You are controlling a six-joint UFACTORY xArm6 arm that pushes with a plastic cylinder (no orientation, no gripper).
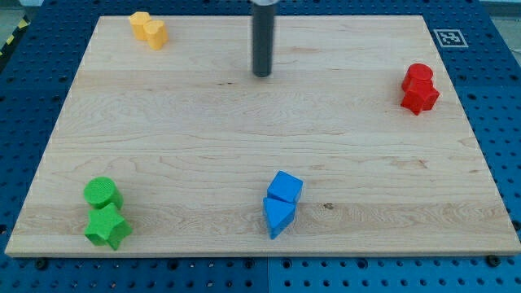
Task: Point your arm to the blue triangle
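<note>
Blue triangle [278,216] sits well below my tip [262,75].

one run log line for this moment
my tip: top centre, touching nothing | blue triangle: bottom centre, against blue cube | status: not reached

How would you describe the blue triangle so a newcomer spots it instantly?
Start at the wooden board and follow its bottom edge to the two blue blocks near the middle. The blue triangle is the lower, wedge-shaped one, touching the blue cube above it.
</note>
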